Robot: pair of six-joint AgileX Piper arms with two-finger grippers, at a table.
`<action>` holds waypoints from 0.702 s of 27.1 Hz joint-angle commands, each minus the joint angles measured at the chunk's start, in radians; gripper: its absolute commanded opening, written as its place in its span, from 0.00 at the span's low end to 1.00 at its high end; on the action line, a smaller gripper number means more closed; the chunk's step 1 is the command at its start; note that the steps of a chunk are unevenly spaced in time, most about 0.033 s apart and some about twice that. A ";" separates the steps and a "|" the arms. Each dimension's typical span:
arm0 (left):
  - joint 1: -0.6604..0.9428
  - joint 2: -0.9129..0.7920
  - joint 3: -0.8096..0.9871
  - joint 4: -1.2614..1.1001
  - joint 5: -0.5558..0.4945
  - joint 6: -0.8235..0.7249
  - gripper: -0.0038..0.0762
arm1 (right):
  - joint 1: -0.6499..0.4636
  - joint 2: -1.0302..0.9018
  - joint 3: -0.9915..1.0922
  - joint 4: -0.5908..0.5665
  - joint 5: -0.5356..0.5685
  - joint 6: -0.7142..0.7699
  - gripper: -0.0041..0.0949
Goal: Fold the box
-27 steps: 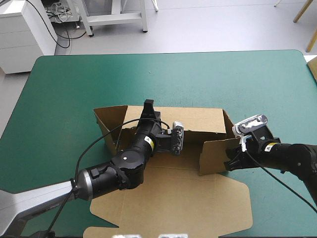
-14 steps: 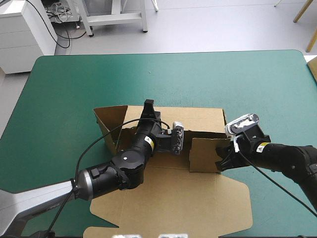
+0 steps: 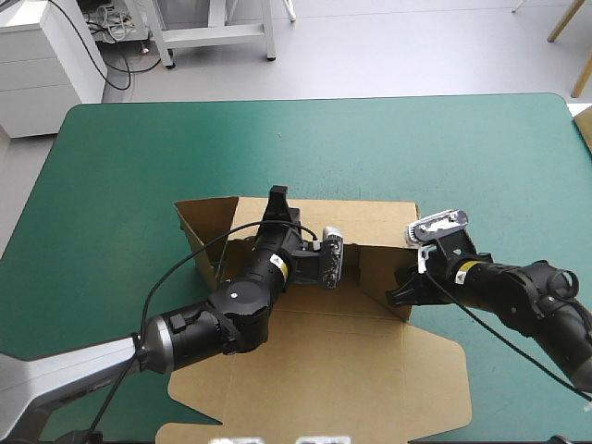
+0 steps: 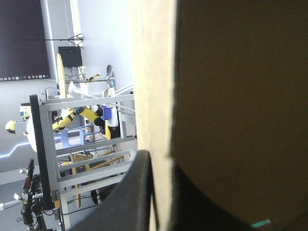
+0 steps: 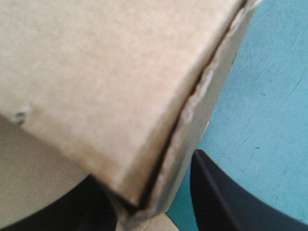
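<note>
While the brown box [image 3: 370, 370] sits in the middle of the tabletop [image 3: 139, 148], your left fingers [image 4: 137, 197] pinch its raised back wall, and your right fingers [image 5: 226, 197] stand open around its right side flap.

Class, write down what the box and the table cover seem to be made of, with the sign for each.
Box: brown paperboard, matte, likely corrugated; its cut edge looks rough, fibrous and layered. Cover: teal-green, smooth, faintly scratched; maybe vinyl or rubber, the look leaves it open.
</note>
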 commanded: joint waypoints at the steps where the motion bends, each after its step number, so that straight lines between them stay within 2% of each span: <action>1: -0.009 -0.006 -0.004 -0.085 -0.082 -0.019 0.04 | 0.034 0.005 -0.030 -0.069 -0.072 0.081 0.39; 5: -0.009 -0.006 -0.004 -0.085 -0.076 -0.019 0.04 | 0.065 0.003 -0.030 -0.127 -0.126 0.178 0.26; 8: -0.009 -0.006 -0.004 -0.085 -0.080 -0.019 0.04 | 0.088 0.005 -0.030 -0.131 -0.135 0.196 0.02; 10: -0.010 -0.007 -0.004 -0.085 -0.080 -0.019 0.05 | 0.095 0.005 -0.030 -0.143 -0.137 0.219 0.04; 13: -0.019 -0.009 -0.004 -0.085 -0.076 -0.019 0.13 | 0.099 0.005 -0.030 -0.150 -0.144 0.244 0.04; 15: -0.031 -0.014 -0.004 -0.078 -0.065 -0.018 0.22 | 0.099 0.009 -0.030 -0.157 -0.153 0.270 0.04; 16: -0.046 -0.023 -0.004 -0.078 -0.063 -0.015 0.34 | 0.099 0.017 -0.030 -0.164 -0.161 0.284 0.04; 18: -0.076 -0.056 -0.004 -0.078 -0.063 -0.015 0.47 | 0.099 0.037 -0.030 -0.196 -0.184 0.324 0.04; 19: -0.090 -0.071 -0.004 -0.078 -0.063 -0.015 0.50 | 0.099 0.049 -0.030 -0.209 -0.191 0.338 0.04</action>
